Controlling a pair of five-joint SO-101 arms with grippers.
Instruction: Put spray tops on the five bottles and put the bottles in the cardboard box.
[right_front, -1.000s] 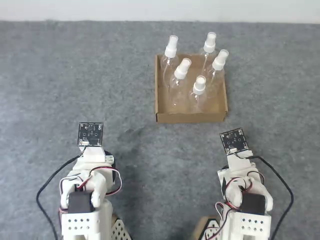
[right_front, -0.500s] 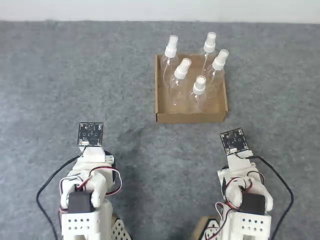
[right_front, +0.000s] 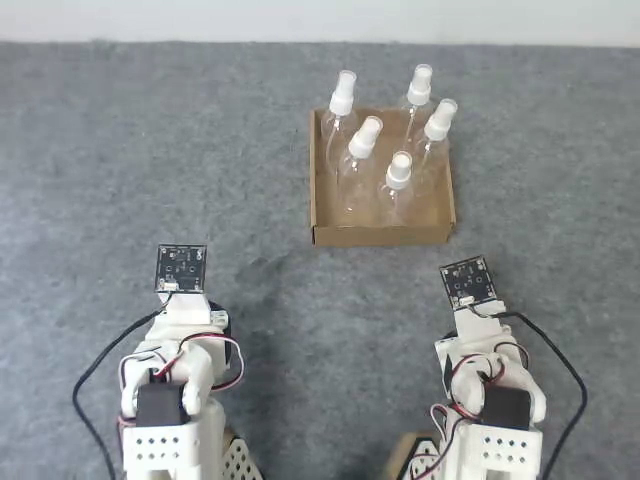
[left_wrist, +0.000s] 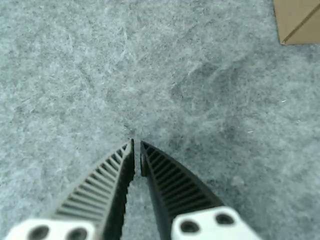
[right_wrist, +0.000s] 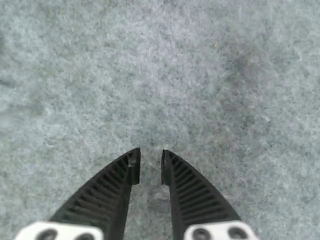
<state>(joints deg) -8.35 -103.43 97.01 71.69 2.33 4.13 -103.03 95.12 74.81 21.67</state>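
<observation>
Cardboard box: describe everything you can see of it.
The cardboard box is a low, open-topped tray of plain brown card, roughly square, lying flat on the grey carpet ahead of both arms. Five clear bottles with white spray tops stand upright inside it, rising well above its walls.

A grey felt-like mat (right_front: 150, 150) covers the table, meeting a pale wall (right_front: 200, 18) at the far edge.

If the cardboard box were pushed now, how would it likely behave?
The cardboard box has low walls and a broad base, so it would probably slide on the grey mat rather than tip. The bottles inside stand tall, clear and apparently empty, so the load looks light, and they may wobble or topple.
</observation>
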